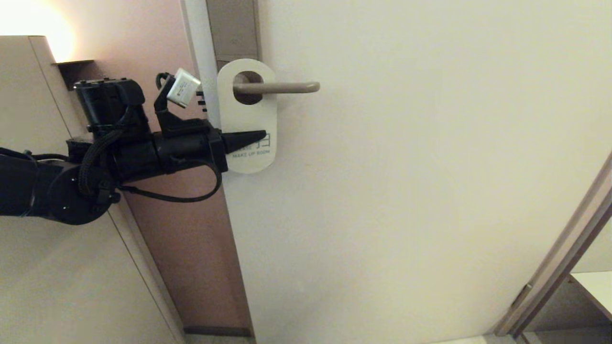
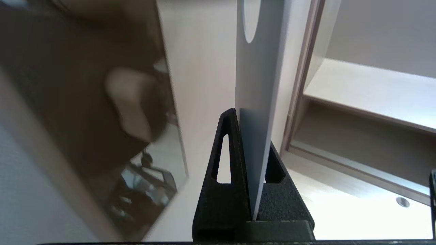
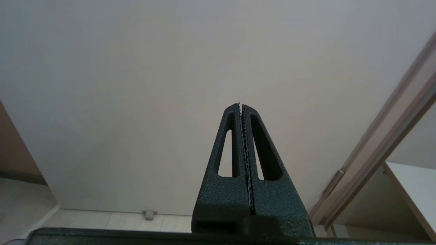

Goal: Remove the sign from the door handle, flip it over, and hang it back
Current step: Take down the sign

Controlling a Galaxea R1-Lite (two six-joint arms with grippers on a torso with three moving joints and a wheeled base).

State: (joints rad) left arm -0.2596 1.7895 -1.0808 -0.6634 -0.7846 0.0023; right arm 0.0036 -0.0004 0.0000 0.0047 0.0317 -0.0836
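A pale door fills the head view, its edge running from 12 o'clock down to 6 o'clock beside a pinkish-brown wall panel. A door frame slants across the 4 o'clock corner.

The black left arm reaches in level from 9 o'clock. Its left gripper is clamped on the lower half of the sign, gripping the card edge-on; the left wrist view shows the card sandwiched between the two fingers.

The sign hangs upright, its white side with dark grey "MAKE UP ROOM" lettering facing out, at about 11 o'clock from the picture's centre. Its oval hole is threaded over the door handle, a slim beige lever pointing toward 3 o'clock from a tall brownish plate.

The right gripper appears only in its own wrist view, pressed fully together on nothing, pointing at the bare door.
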